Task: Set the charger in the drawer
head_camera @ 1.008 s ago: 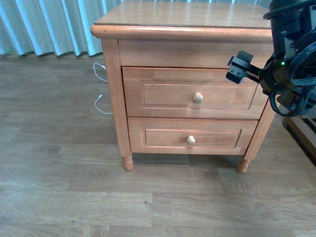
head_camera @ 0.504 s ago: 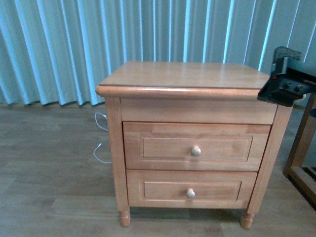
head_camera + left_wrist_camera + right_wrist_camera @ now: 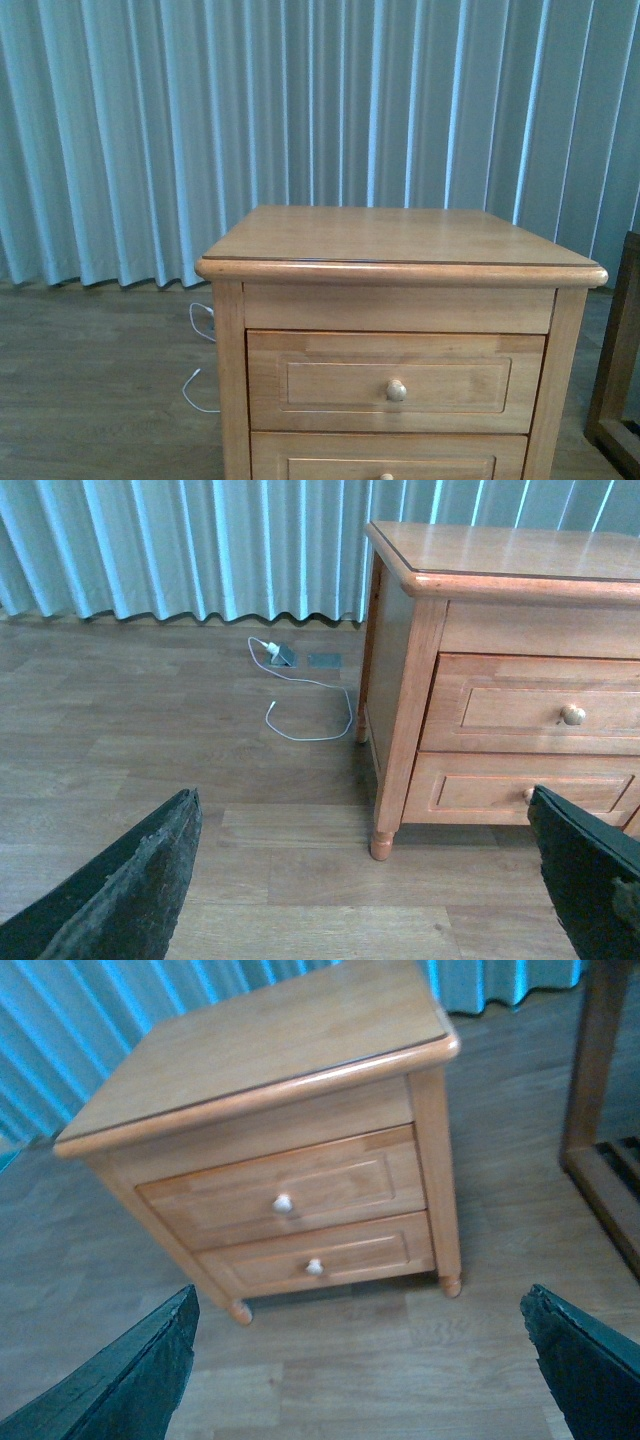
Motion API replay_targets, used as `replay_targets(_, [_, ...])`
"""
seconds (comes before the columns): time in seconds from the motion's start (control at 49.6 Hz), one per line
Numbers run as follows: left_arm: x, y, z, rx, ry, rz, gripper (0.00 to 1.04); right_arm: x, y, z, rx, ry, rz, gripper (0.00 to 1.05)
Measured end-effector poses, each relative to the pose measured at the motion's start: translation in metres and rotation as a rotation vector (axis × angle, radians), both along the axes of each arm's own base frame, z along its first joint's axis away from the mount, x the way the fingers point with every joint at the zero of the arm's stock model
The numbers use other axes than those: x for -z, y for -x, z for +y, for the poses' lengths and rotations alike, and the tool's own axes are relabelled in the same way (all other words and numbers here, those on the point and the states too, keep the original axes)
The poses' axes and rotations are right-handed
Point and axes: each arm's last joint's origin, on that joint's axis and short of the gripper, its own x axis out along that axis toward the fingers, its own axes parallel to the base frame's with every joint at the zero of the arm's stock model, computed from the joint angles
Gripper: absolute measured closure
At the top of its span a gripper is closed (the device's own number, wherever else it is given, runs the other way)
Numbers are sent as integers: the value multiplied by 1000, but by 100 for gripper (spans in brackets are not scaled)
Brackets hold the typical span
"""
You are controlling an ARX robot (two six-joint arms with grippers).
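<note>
Looked at a honey-coloured wooden nightstand (image 3: 400,240) before pleated pale blue curtains (image 3: 150,130), both drawers shut.

Found the taller, wider upper drawer (image 3: 330,385), with recessed panel and round wooden knob (image 3: 397,390), fully closed above the shorter lower drawer (image 3: 330,1255). Saw the charger in a floor socket by the curtains. Saw a thin loose white cable (image 3: 310,705) curled on the grey-brown plank floor (image 3: 150,740) near the nightstand's side, toward the curtains. Held the left gripper (image 3: 360,810) wide open above the floor, nothing between its dark fingers (image 3: 120,890). Held the right gripper (image 3: 360,1300) likewise spread and empty, dark fingers (image 3: 590,1360) framing the nightstand from above. Glimpsed a dark wooden frame (image 3: 620,370) just right of the nightstand.
</note>
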Motion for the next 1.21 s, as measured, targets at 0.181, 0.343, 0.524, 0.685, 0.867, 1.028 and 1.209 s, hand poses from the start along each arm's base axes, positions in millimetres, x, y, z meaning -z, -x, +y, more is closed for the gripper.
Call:
replay_targets(0.181, [0, 0, 0, 0, 0, 0, 6, 2, 0, -1, 8, -6, 8, 8])
replay_targets(0.343, [0, 0, 0, 0, 0, 0, 6, 20, 4, 3, 74, 203, -230, 35])
replay_targets(0.524, [0, 0, 0, 0, 0, 0, 6, 48, 9, 3, 70, 264, -223, 71])
replay_targets(0.685, [0, 0, 0, 0, 0, 0, 6, 63, 14, 3, 69, 274, -228, 104])
replay_targets(0.867, [0, 0, 0, 0, 0, 0, 6, 74, 17, 3, 69, 277, -229, 103])
replay_targets(1.028, [0, 0, 0, 0, 0, 0, 6, 82, 23, 3, 69, 277, -229, 103])
replay_targets(1.209, [0, 0, 0, 0, 0, 0, 6, 89, 30, 3, 69, 277, -233, 103])
